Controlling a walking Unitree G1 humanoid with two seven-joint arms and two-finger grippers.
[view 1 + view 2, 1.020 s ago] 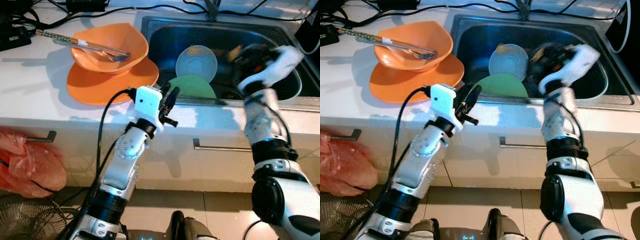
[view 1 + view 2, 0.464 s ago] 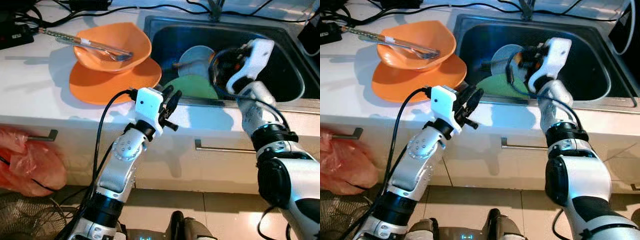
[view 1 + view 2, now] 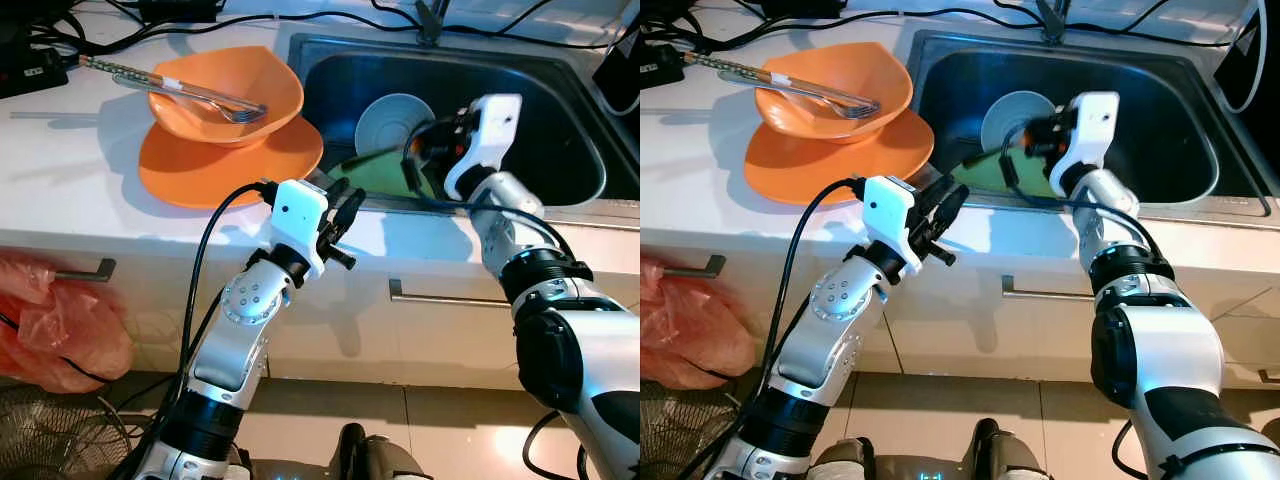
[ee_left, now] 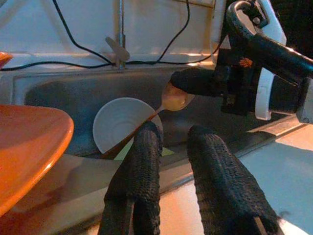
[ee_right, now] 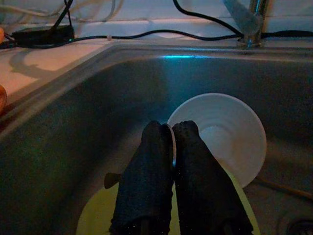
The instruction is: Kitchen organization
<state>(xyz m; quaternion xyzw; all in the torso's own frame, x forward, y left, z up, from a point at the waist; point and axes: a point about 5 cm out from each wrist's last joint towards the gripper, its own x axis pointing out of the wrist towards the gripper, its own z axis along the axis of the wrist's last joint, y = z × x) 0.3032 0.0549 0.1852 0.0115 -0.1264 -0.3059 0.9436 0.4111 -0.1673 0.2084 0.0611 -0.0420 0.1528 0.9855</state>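
My right gripper (image 3: 420, 152) reaches over the front of the steel sink (image 3: 560, 120) and is shut on a wooden spoon (image 4: 173, 98), whose thin handle (image 3: 375, 153) points left over the green plate (image 3: 385, 178). A white bowl (image 3: 395, 118) leans in the sink just behind it. On the counter to the left an orange bowl (image 3: 225, 85) holding a fork (image 3: 205, 97) rests on an orange plate (image 3: 200, 165). My left gripper (image 3: 340, 205) hovers at the counter's front edge, beside the sink's near left corner, open with nothing between its fingers (image 4: 142, 161).
Black cables run along the back of the counter past the faucet base (image 3: 428, 20). A black device (image 3: 25, 70) lies at the far left. Drawer handles (image 3: 440, 297) line the cabinet front, and a red plastic bag (image 3: 50, 330) hangs at lower left.
My right gripper has swung from the sink's right side leftward and down toward the white bowl, carrying the spoon. The left arm has stayed in place.
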